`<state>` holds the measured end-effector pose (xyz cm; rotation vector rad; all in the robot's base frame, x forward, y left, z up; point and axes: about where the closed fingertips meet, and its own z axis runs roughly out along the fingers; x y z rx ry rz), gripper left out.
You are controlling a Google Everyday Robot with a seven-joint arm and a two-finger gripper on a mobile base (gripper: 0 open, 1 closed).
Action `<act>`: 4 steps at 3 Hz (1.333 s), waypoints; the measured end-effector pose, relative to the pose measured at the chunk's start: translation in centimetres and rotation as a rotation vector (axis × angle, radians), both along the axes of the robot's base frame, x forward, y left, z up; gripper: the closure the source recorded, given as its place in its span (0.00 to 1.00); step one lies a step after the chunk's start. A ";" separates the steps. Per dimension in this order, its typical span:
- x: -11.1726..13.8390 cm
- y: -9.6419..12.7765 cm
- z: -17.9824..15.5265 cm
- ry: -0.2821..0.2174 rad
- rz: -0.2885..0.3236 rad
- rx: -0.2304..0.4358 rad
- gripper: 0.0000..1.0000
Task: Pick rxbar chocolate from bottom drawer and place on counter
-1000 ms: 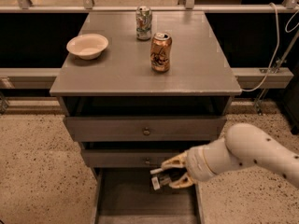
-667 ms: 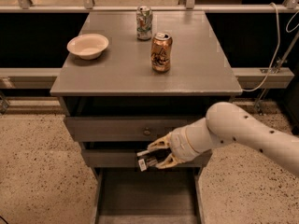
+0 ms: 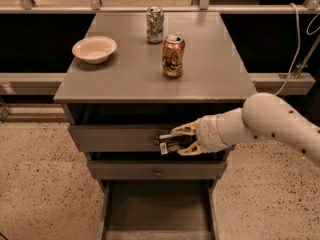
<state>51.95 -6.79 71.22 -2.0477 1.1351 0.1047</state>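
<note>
- At the top drawer [image 3: 112, 137] front, camera view: gripper [image 3: 177, 141], cream fingers clamped from above and below on the bar [image 3: 165, 146], narrow gap filled by the wrapper.
- Bar: flat, dark, white-marked end sticking out left of the fingers; held in the air, roughly level, just in front of the drawer face, clear of the bottom drawer [image 3: 155, 209] and below the counter [image 3: 135, 79] edge.
- Bottom drawer: pulled out, grey floor showing nothing on it.
- Middle drawer [image 3: 130, 170]: closed, small knob.
- Counter: bowl [image 3: 94, 49] at left, copper can [image 3: 173, 55] near centre, second can [image 3: 155, 24] behind it; bare surface at front and right.
- Arm [image 3: 280, 126]: white, reaching in from the right.
- Step in hand, as judged: carry, pick done, bar on its way from drawer to counter.
- Next move, as judged: lift above the overhanging edge, then go inward over a bare patch, keep off the copper can, lower, release.
</note>
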 end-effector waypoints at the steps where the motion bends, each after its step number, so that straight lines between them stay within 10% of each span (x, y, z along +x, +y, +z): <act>1: 0.4 -1.4 -0.3 -0.034 -0.022 0.028 1.00; 4: -3.7 -1.6 5.5 -0.016 -0.011 0.097 1.00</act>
